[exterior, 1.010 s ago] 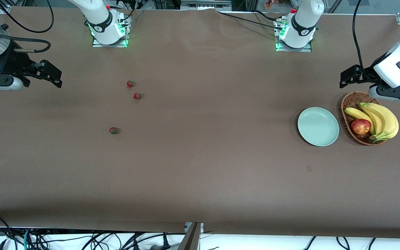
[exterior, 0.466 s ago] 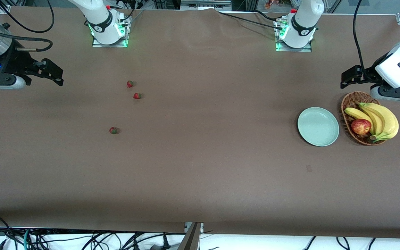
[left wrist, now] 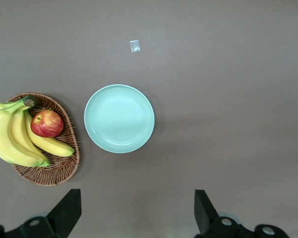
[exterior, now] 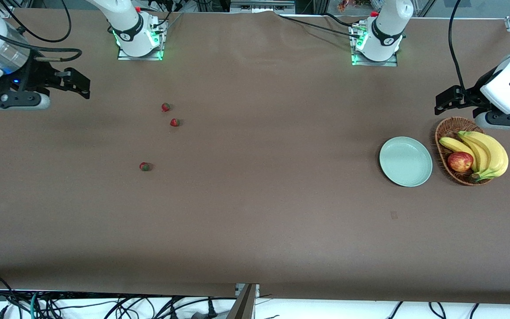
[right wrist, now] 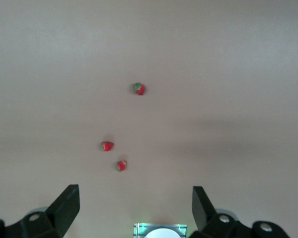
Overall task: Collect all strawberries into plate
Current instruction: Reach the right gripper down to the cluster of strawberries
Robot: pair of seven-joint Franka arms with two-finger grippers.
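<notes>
Three strawberries point(exterior: 165, 106) point(exterior: 175, 122) point(exterior: 144, 166) lie toward the right arm's end; the plate point(exterior: 405, 161) sits bare beside the basket point(exterior: 444, 128) near the left arm's edge. Right gripper point(right wrist: 134, 206) and left gripper point(left wrist: 136, 210), both cut off, hang with jaws wide.

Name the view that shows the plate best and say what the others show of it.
The left wrist view: it looks straight down on the plate, whole, bare and large, beside the basket. The front view shows the plate whole too, but smaller, at the left arm's end of the table. The right wrist view shows none of it, only the three strawberries.
</notes>
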